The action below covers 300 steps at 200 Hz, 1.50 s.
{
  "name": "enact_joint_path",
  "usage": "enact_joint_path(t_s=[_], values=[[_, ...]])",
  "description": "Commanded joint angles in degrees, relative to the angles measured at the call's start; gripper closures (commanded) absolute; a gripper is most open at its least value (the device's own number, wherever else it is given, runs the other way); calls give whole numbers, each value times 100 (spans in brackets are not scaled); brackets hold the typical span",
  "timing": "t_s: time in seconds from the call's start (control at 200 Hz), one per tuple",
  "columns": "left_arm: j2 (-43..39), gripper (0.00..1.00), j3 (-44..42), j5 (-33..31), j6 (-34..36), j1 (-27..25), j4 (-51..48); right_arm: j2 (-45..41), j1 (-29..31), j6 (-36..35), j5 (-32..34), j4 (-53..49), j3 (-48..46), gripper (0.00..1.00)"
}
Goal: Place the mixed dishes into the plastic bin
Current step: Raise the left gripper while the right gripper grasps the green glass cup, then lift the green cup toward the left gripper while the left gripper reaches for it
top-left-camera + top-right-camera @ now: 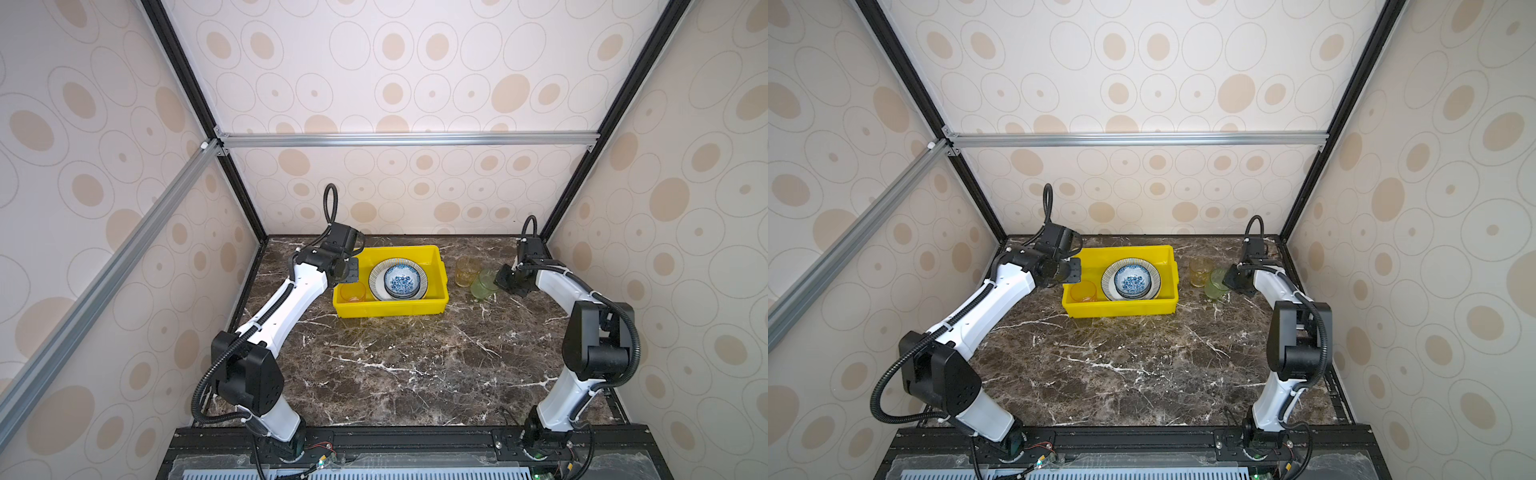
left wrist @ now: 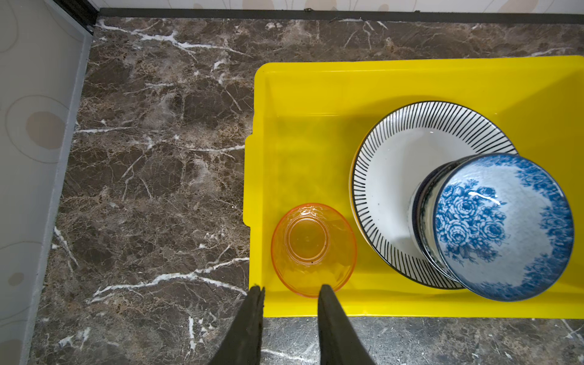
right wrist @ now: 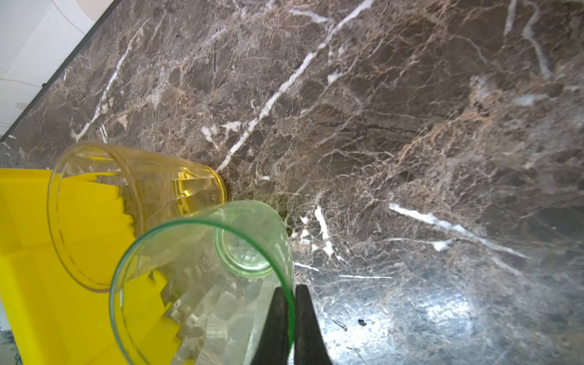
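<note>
1. Dark veined marble table (image 1: 395, 365), walled in by oval-patterned wallpaper, carries the yellow plastic bin (image 1: 390, 309) toward the back. Two cups stand outside the bin, to its right.
2. The right gripper (image 3: 292, 289) is clamped on the green cup (image 3: 205, 300), with one finger inside the rim and one outside. This is a thin pinch on slick clear plastic, so the cup may swing or slip out when lifted.
3. The amber cup (image 3: 126, 205) stands just beside the green cup, between it and the bin; whether they touch I cannot tell. A sideways carry toward the bin could knock it over.
4. A low carry could catch the green cup's base on the bin's rim and twist it out of the grip.
5. The left gripper (image 2: 292, 287) hangs over the bin's left end with its fingers apart, holding nothing.
6. Inside the bin:
   - An orange cup (image 2: 313, 249) stands upright in the near left corner.
   - A striped-rim plate (image 2: 395, 177) lies in the middle.
   - A blue-floral bowl (image 2: 502, 227) sits on the plate, seemingly nested in a second bowl (image 2: 422, 208).
7. Bare floor shows along the bin's far wall and at its right end. A release over the bowl stack instead could tip the cup or shift the bowls.
</note>
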Motion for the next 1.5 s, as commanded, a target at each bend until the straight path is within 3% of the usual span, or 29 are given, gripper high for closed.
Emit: enact_joint_path(t_s=[0.0,0.47,0.996,1.126,1.496], values=[[-158,70,122,-1,15,-41,-113,-155,-18,-113,-35,-84,-109,100],[-630,70,-362,257,-23,-167,70,-1592,306,59,-223,-256,-893,100],[-1220,70,-686,534,-155,-544,273,-3215,1818,275,1023,-1195,-908,100],[-1354,70,-753,805,-220,-632,435,-3299,2276,293,1303,-1390,-760,100],[-1619,70,-704,828,-403,-1145,436,-2951,3403,411,1901,-1507,-57,100]])
